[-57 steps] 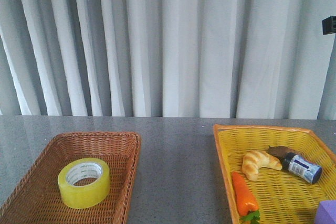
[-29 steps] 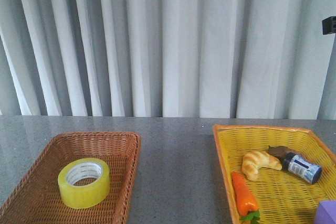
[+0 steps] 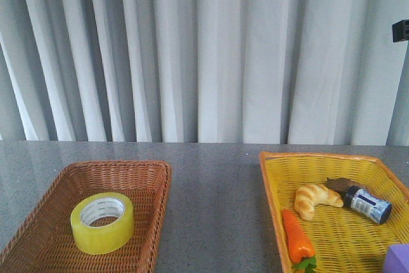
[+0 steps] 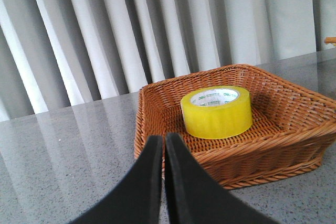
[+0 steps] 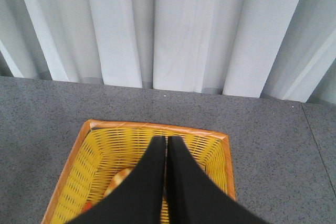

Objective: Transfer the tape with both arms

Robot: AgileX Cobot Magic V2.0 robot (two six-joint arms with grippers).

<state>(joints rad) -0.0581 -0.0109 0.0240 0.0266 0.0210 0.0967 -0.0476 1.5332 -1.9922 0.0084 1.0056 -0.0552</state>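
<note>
The yellow-green tape roll point(image 3: 102, 222) with a white printed core lies flat in the brown wicker basket point(image 3: 153, 177) at the front left of the table. In the left wrist view the tape point(image 4: 216, 112) sits in the basket point(image 4: 273, 145) beyond my left gripper point(image 4: 164, 141), which is shut and empty, outside the basket's near rim. My right gripper point(image 5: 166, 142) is shut and empty above the yellow basket point(image 5: 152, 127). Only a dark bit of my right arm shows in the front view, at the upper right edge.
The yellow basket point(image 3: 275, 183) at the front right holds a croissant point(image 3: 314, 200), a carrot point(image 3: 298, 238), a small dark bottle point(image 3: 365, 204) and a purple block point(image 3: 399, 261). A grey tabletop point(image 3: 214, 196) lies between the baskets. White curtains hang behind.
</note>
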